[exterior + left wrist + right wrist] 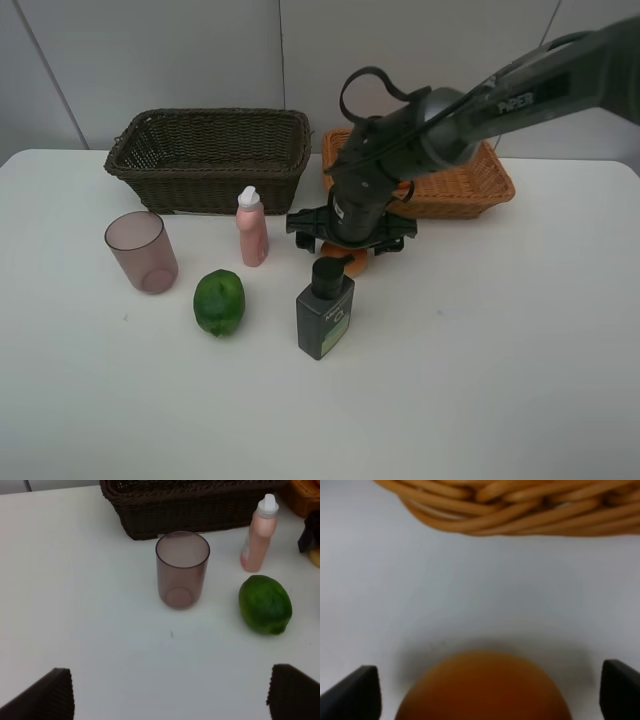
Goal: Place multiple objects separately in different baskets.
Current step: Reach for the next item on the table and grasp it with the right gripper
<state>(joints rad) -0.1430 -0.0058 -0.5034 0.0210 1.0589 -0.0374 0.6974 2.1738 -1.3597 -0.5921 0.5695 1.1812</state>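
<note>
Orange (482, 682) rests on the table (500, 350) just before the tan basket (520, 510), between the wide-open, empty jaws of the right gripper (487, 692), apparently lined up for a grasp; left gripper (170, 680) open, empty, facing the cup (182, 570).

A lab-style robot test bench: a plain white table (500, 380), blank pale wall panels (200, 60), and a black robot arm (520, 95) marked PIPER.
</note>
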